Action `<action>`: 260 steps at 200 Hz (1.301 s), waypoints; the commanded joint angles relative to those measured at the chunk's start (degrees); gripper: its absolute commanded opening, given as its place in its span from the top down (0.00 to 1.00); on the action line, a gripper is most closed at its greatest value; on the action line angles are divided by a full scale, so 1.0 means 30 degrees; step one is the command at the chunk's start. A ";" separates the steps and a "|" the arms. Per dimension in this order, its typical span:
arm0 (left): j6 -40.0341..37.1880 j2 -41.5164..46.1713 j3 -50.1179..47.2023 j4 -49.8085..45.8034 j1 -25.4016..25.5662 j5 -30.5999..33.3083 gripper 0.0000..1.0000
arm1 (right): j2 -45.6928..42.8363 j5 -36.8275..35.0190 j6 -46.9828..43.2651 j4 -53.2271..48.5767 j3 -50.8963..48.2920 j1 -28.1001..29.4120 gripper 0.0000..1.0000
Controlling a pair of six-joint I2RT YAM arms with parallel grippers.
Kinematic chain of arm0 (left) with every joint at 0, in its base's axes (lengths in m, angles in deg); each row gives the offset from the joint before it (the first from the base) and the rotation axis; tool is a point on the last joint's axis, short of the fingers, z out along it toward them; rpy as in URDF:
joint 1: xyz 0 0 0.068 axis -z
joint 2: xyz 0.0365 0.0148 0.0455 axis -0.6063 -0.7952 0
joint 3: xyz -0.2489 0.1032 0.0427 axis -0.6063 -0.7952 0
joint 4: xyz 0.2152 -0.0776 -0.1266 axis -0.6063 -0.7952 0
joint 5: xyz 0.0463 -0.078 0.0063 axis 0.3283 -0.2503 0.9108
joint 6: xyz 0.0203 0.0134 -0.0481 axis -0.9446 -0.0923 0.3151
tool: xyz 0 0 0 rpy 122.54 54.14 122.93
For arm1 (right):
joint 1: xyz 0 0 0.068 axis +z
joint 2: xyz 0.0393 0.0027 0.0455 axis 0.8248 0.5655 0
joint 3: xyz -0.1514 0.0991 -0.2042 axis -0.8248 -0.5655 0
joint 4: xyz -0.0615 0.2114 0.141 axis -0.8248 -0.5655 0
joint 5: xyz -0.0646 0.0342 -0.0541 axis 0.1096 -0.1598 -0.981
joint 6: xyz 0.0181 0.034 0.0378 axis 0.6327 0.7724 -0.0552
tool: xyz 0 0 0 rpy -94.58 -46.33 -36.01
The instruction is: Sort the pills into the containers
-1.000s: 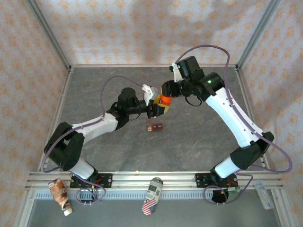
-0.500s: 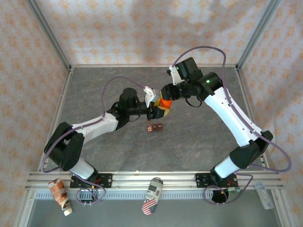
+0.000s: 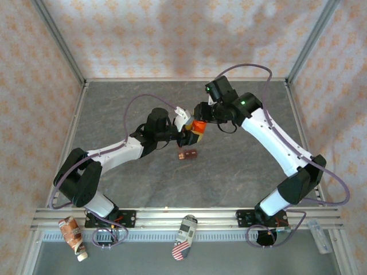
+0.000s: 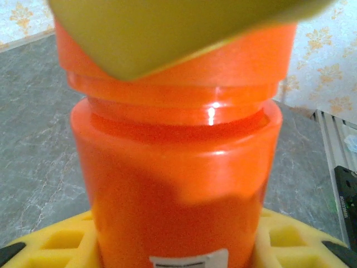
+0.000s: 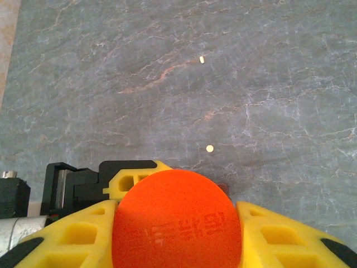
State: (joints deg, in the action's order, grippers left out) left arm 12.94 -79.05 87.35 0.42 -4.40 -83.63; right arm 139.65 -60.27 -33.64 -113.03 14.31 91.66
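Note:
An orange bottle [image 3: 198, 128] hangs above the table between both arms. My left gripper [image 3: 187, 133] is shut on its body [image 4: 178, 184], with yellow fingers [image 4: 53, 245] on either side. My right gripper [image 3: 202, 116] is shut on the orange cap [image 5: 177, 223], whose top bulges up between its yellow fingers [image 5: 279, 234]. The dark red-brown container sits on the table just in front of the bottle. Two pale pills lie loose on the grey table, one pill [image 5: 210, 148] just beyond the cap and another pill [image 5: 201, 59] farther off.
The grey stone-patterned table [image 3: 241, 166] is walled by patterned panels, with a metal rail [image 3: 189, 216] along the near edge. A crumpled packet [image 3: 73, 232] and a striped pouch [image 3: 184, 236] lie beyond the rail.
The right arm's wrist has turned a little, cap still in its grip. The left arm and the bottle have barely moved.

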 commanded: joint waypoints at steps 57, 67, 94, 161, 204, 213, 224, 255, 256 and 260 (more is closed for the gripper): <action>-0.0816 0.1151 0.0895 0.2441 0.0103 0.0128 1.00 | 0.1029 -0.0906 -0.0037 -0.3340 0.3741 0.0001 0.37; -0.0773 0.1180 0.0870 0.2522 0.0075 -0.0120 1.00 | 0.0741 -0.0712 -0.0153 -0.3518 0.4303 -0.0248 0.31; -0.0264 0.1177 0.0837 0.3156 -0.0243 -0.1363 1.00 | -0.0562 0.0586 -0.0654 -0.3571 0.5006 -0.1071 0.20; 0.4384 0.0291 0.1709 0.6160 -0.0883 -0.6518 1.00 | -0.1130 0.5064 -0.6176 -0.5825 0.6397 -0.2891 0.15; 0.7048 -0.0311 0.1847 0.8849 -0.0908 -0.7473 1.00 | 0.0125 0.6316 -0.7351 -0.6722 0.7697 -0.2866 0.16; 0.7083 -0.0368 0.1862 0.8871 -0.0911 -0.7485 1.00 | 0.0225 0.6444 -0.7332 -0.6666 0.7774 -0.2848 0.17; 0.7155 -0.0416 0.1892 0.8865 -0.0915 -0.7513 1.00 | 0.0248 0.6498 -0.7285 -0.6605 0.7730 -0.2860 0.18; 0.7196 -0.0518 0.1983 0.8832 -0.0909 -0.7604 1.00 | 0.0365 0.6756 -0.7262 -0.6462 0.7644 -0.2763 0.21; 0.7198 -0.0518 0.1981 0.8830 -0.0903 -0.7618 1.00 | 0.0395 0.6761 -0.7266 -0.6459 0.7629 -0.2739 0.21; 0.7194 -0.0540 0.2014 0.8824 -0.0918 -0.7603 1.00 | 0.0402 0.6769 -0.7255 -0.6457 0.7641 -0.2726 0.21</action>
State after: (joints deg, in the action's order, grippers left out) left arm 33.16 -80.65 91.02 21.97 -7.06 -104.43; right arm 140.64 -41.34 -54.03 -131.17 36.19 83.16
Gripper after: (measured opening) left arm 0.465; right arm 0.795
